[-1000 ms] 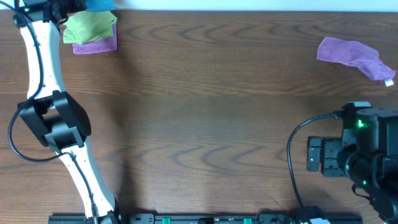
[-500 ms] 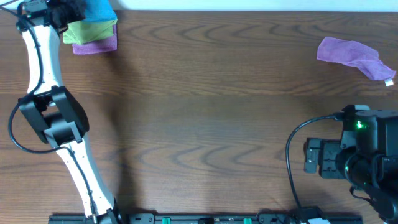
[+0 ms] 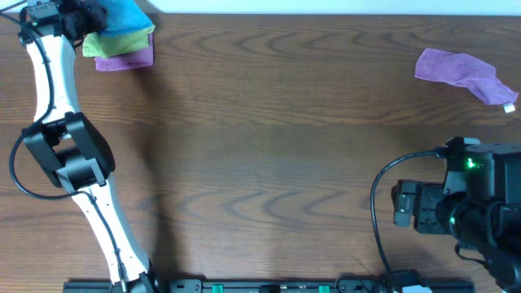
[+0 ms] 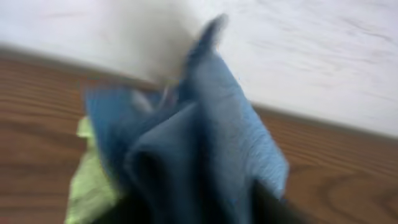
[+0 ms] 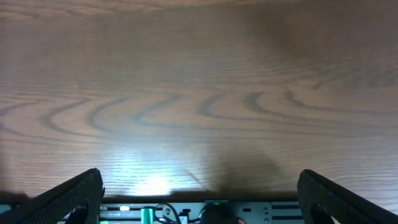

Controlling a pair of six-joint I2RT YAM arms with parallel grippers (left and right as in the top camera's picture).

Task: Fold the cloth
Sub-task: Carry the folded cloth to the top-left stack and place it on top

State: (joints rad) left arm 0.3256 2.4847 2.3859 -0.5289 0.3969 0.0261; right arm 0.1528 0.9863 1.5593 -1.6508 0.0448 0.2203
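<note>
Left wrist view, blue cloth [image 4: 205, 155] bunched close before left jaws, their state unclear, right jaws wide, empty.

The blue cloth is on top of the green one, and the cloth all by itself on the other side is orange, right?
Not quite. The lone cloth is purple, not orange, as the overhead view shows. The blue cloth does sit on top of the green cloth.

Cloth [image 3: 130, 13] atop far-left pile [image 3: 120, 49]
</note>
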